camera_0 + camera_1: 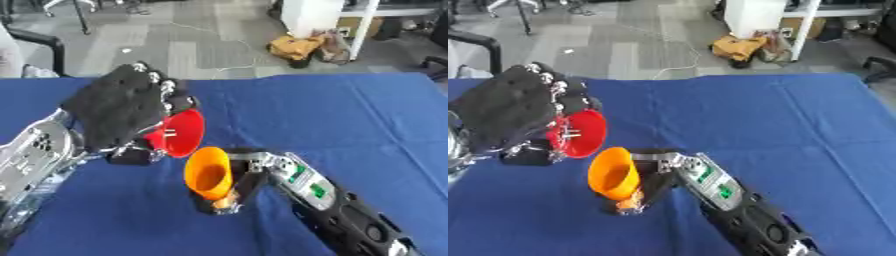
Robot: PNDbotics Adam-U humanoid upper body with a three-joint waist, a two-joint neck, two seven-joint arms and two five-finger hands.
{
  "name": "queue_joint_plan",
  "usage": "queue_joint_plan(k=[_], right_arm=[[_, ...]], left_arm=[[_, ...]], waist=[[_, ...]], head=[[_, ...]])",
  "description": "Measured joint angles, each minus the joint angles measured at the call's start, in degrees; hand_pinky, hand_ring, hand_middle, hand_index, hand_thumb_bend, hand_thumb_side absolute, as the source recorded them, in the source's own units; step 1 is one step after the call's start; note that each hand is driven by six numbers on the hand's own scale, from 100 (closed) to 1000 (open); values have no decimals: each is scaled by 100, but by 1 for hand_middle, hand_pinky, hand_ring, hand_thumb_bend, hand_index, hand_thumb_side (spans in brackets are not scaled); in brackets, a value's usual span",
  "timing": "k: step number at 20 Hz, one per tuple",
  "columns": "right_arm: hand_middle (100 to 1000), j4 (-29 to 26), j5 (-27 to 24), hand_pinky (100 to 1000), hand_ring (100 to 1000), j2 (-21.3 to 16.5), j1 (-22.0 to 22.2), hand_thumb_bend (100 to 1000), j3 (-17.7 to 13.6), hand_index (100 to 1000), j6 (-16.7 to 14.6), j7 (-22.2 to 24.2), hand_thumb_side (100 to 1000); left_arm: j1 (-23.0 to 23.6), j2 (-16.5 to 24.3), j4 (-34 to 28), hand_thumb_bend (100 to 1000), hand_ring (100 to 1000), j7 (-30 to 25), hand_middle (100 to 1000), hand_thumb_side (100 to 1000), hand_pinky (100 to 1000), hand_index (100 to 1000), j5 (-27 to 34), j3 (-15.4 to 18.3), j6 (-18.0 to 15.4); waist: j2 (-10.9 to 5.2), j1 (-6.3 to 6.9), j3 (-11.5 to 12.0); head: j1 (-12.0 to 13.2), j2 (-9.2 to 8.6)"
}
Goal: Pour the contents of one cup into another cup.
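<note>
Red cup (181,132), clasped in the left hand (122,107), is tipped mouth-first just above the orange cup (208,172) clasped in the right hand (245,182) over the blue table (350,120): pouring step, and the next move likely requires aligning rims.

Blue tablecloth (350,115); yellow bag (296,46) on floor beyond.

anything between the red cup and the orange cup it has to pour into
Nothing visible. The left hand holds the red cup tipped, its mouth just above and left of the orange cup, which the right hand holds tilted toward it. Only open air lies between the rims.
</note>
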Motion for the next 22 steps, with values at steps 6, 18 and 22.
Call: queue_joint_plan(k=[6,18,22], right_arm=[[267,3,-2,329,534,4,1,107,-27,467,14,14,100],[268,37,-44,329,534,48,29,110,-32,468,65,61,100],[268,42,-50,328,534,49,32,108,-34,468,86,62,100]], left_arm=[[-12,-2,-16,454,319,-58,319,100,287,701,-83,-1,-3],[-45,-35,-34,459,316,-108,314,100,288,699,-229,-30,-18],[-49,-50,-34,465,317,-121,313,100,292,698,-287,-42,-54]], waist=[[1,2,-12],[5,5,-29],[5,6,-30]], head=[[-2,0],[-24,0],[-29,0]])
